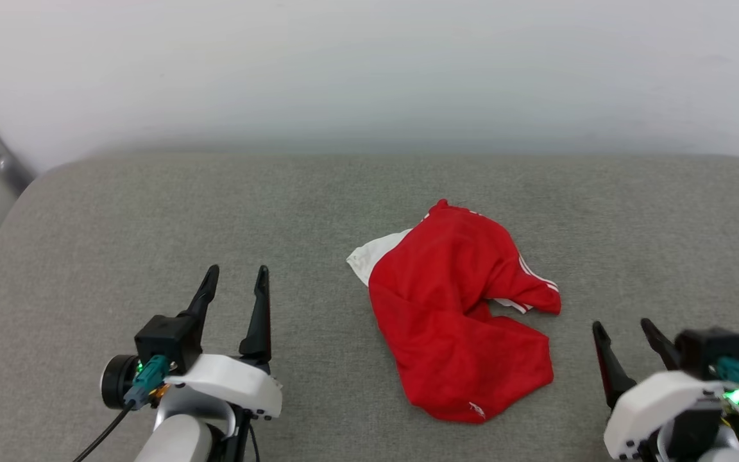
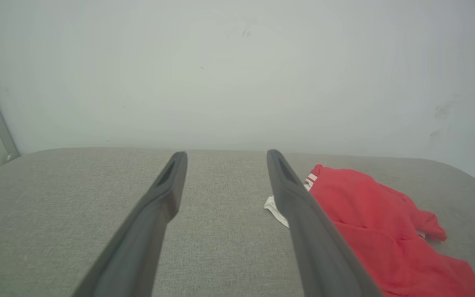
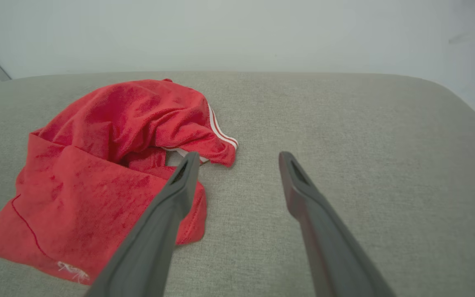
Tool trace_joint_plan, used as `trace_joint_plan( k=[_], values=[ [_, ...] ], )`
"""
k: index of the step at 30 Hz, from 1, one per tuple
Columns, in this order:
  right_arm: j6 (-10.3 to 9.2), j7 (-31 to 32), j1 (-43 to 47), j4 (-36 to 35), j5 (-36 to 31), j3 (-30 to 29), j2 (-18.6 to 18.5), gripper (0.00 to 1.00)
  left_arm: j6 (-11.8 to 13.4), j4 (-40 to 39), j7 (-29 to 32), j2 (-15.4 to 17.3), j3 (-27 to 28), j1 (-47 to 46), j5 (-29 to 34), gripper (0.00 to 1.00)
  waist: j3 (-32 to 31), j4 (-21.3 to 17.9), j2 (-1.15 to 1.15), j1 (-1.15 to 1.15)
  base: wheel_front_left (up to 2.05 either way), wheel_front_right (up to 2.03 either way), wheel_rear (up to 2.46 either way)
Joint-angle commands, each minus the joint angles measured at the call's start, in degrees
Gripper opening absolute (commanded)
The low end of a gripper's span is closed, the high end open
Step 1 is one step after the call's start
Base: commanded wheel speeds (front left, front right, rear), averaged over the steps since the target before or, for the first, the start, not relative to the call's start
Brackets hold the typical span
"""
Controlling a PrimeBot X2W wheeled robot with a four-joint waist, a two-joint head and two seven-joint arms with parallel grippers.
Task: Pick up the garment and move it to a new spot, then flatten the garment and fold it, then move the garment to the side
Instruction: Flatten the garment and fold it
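The garment (image 1: 453,308), a red jersey T-shirt, is not yet in either gripper, so by the look of things the task has hardly begun.

Nearest the robot, the left gripper (image 1: 238,273) hangs over bare grey upholstery at the lower left, its jaws spread apart with nothing between them. It is well apart from the shirt. The right gripper (image 1: 621,326) sits at the lower right, its jaws likewise apart and empty, near the shirt's right edge but not touching it. In the right wrist view one finger crosses in front of the red cloth, though that looks like overlap rather than contact.

Between the two arms and a little further out, the shirt lies in a crumpled heap on the grey fabric-covered surface (image 1: 119,212), right of centre. It is bunched and doubled over itself. A white sleeve pokes out on its left, striped red-and-white trim shows on its right, and a small white mark sits near its closest hem. Any chest print is hidden in the folds.

My reading is that every step remains: lifting it and setting it down elsewhere, spreading it flat, folding it and moving it aside. Whether it already lies in its new spot I cannot tell.

Beyond the surface's far edge stands a plain pale wall (image 1: 369,77).
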Motion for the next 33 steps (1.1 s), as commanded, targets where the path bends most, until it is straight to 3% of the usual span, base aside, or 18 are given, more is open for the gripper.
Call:
trace_joint_plan(
  k=[1, 12, 20, 21, 22, 23, 29, 33],
  values=[
    [-0.02, 2.23, -2.14, 0.27, 0.27, 0.48, 0.12, 1.00, -0.08, -0.64, -0.24, -0.31, -0.40, -0.80, 0.46, 1.00, 0.88, 0.89, 0.00, 0.00, 0.00, 0.00, 0.00],
    [-0.02, 27.22, -15.61, 4.15, 11.95, 18.27, -8.26, 1.00, -1.61, -2.17, -0.65, -2.58, -2.85, -4.14, 1.97, 1.00, 6.15, 6.24, 0.00, 0.00, 0.00, 0.00, 0.00],
    [-0.02, 33.34, -22.07, 10.24, 17.13, 25.12, -10.99, 1.00, -3.13, -0.64, -0.94, -4.55, -3.62, -5.65, 2.52, 1.00, 8.25, 9.54, 0.00, 0.00, 0.00, 0.00, 0.00],
    [-0.02, 33.18, -22.44, 10.81, 17.50, 25.31, -10.92, 0.95, -3.27, -0.44, -0.96, -4.66, -3.50, -5.68, 2.60, 1.00, 8.29, 9.67, 0.00, 0.00, 0.00, 0.00, 0.00],
    [-0.02, 32.99, -22.74, 11.24, 17.80, 25.51, -11.07, 0.44, -3.35, -0.36, -0.98, -4.79, -3.37, -5.65, 2.75, 1.00, 8.34, 9.74, 0.00, 0.00, 0.00, 0.00, 0.00],
    [-0.02, 32.69, -22.92, 11.52, 18.07, 25.71, -11.24, 0.00, -3.42, -0.32, -0.99, -4.92, -3.18, -5.57, 2.86, 1.00, 8.35, 9.73, 0.00, 0.00, 0.00, 0.00, 0.00],
    [-0.02, 28.89, -23.08, 9.19, 18.10, 24.40, -12.08, 0.00, -3.25, -0.15, -1.01, -4.93, -1.63, -3.91, 3.52, 1.00, 7.17, 7.77, 0.00, 0.00, 0.00, 0.00, 0.00],
    [-0.03, 26.01, -18.61, 6.02, 16.95, 17.94, -11.23, 0.00, -3.44, 0.15, -0.95, -5.00, -1.18, -2.76, 3.79, 1.00, 5.43, 5.84, 0.00, 0.00, 0.00, 0.00, 0.00]
  ],
)
